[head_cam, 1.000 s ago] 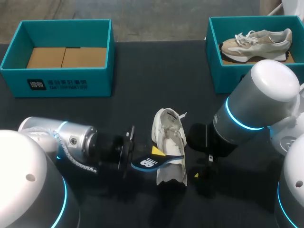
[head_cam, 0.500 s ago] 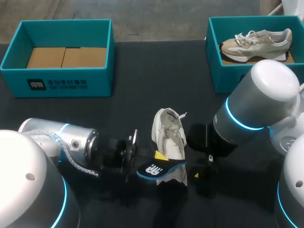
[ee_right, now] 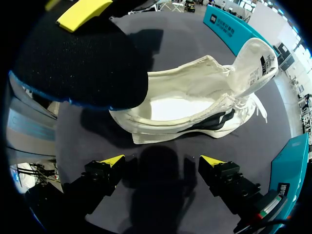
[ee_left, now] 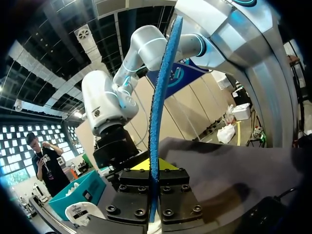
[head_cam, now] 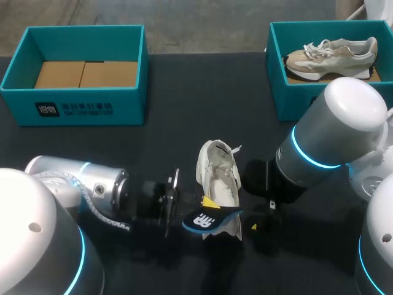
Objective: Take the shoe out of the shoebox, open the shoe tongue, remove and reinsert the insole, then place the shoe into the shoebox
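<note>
Left gripper (ee_left: 154, 168) clamps the blue insole (head_cam: 212, 219) over the near end of the white shoe (head_cam: 218, 175), standing upright on the table (head_cam: 184, 92); right gripper (ee_right: 161, 161) hangs released just beside it

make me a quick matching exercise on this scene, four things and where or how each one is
Things:
1. insole
2. white shoe
3. tan shoe
4. right gripper

Places or states:
A. open, holding nothing
B. inside the teal box at the right
C. clamped in the left gripper
D. lying on the table between the two arms

Pairs: 1-C, 2-D, 3-B, 4-A
</note>
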Robot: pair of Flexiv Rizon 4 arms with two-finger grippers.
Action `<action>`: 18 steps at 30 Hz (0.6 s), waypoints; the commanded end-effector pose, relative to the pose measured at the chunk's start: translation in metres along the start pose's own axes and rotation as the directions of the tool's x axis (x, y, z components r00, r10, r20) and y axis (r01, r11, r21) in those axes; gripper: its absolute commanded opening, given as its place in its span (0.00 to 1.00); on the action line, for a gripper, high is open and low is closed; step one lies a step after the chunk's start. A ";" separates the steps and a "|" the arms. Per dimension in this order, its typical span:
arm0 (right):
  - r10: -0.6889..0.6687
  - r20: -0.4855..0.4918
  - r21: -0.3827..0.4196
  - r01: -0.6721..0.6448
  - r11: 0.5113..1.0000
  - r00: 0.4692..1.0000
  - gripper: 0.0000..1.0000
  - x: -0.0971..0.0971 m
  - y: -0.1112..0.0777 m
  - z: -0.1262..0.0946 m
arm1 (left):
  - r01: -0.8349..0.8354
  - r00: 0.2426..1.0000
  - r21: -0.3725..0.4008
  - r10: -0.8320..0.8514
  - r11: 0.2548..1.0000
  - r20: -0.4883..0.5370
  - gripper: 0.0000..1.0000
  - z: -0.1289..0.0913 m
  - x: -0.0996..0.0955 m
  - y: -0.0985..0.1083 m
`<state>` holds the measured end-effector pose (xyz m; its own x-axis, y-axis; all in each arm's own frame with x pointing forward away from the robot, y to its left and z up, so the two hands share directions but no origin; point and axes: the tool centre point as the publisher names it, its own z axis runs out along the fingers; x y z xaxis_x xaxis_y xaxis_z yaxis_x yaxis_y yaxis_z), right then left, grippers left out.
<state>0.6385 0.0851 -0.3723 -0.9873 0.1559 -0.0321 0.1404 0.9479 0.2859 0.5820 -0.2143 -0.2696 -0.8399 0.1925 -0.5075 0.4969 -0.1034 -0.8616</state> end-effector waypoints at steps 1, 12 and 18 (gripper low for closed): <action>0.000 0.001 -0.001 0.000 1.000 1.000 1.00 0.001 0.000 0.002 | 0.002 1.000 -0.005 -0.002 1.000 -0.005 0.00 0.005 0.003 0.001; 0.000 0.001 -0.001 0.000 1.000 1.000 1.00 0.001 0.000 0.002 | -0.021 1.000 -0.023 0.021 1.000 0.001 0.00 0.006 0.003 0.008; 0.000 0.001 -0.001 0.000 1.000 1.000 1.00 0.001 0.000 0.002 | -0.018 1.000 -0.031 0.019 0.999 0.016 0.00 0.006 0.002 0.015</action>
<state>0.6385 0.0851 -0.3723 -0.9873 0.1558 -0.0320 0.1403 0.9479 0.2859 0.5877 -0.2178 -0.2805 -0.8335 0.1769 -0.5234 0.5187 -0.0760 -0.8516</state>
